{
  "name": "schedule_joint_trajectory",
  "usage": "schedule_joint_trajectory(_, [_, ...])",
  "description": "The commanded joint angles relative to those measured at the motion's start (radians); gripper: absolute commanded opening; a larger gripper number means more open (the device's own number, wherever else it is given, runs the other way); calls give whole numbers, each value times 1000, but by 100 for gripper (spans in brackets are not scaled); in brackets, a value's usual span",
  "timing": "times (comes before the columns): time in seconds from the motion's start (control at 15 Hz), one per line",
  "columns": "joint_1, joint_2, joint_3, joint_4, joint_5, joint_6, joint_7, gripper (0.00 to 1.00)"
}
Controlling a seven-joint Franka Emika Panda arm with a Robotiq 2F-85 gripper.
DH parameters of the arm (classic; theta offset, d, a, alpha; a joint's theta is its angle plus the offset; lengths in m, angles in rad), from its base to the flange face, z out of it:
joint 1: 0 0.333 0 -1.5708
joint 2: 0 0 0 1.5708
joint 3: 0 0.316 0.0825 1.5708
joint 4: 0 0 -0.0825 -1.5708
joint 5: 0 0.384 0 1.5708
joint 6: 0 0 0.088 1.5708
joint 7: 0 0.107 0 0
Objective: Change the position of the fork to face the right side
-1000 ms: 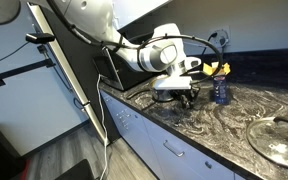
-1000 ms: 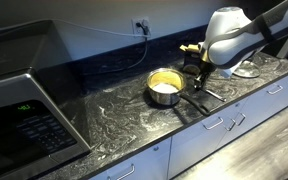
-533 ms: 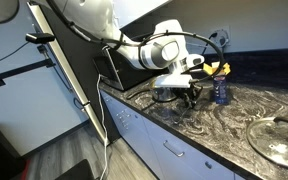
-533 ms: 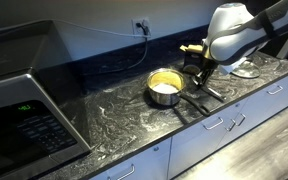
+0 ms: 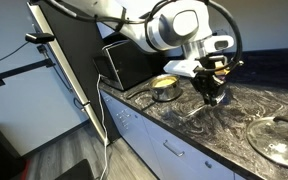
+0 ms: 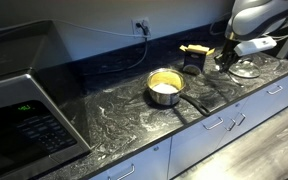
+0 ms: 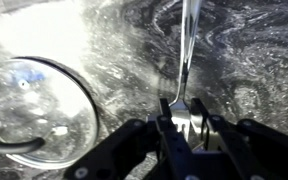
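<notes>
In the wrist view my gripper (image 7: pixel 187 122) is shut on the tined end of the fork (image 7: pixel 188 50). The fork is thin and silvery, and its handle points away from me over the dark marbled counter. In both exterior views the gripper (image 5: pixel 213 90) (image 6: pixel 227 55) hangs above the counter, away from the steel pot (image 5: pixel 164 88) (image 6: pixel 164 88). The fork shows as a thin line in the exterior views.
A round glass lid (image 7: pixel 34 110) (image 5: pixel 280 140) (image 6: pixel 246 70) lies on the counter beside the gripper. The pot's dark handle (image 6: pixel 194 103) sticks out toward the counter's front edge. A yellow object (image 6: pixel 194 47) sits near the wall. A microwave (image 6: pixel 24 115) stands at the far end.
The arm has swung away from the pot toward the glass lid and risen, carrying the fork. The pot has not moved.
</notes>
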Motion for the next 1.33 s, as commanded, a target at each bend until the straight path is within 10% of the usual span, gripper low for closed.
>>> schedule_joint_trajectory(0.0, [-2, -17, -36, 1, 3, -72, 156, 7])
schedule_joint_trajectory(0.8, [-2, -31, -35, -108, 258, -5, 611, 7])
schedule_joint_trajectory(1.27, [20, -19, -36, -184, 388, 275, 804, 7])
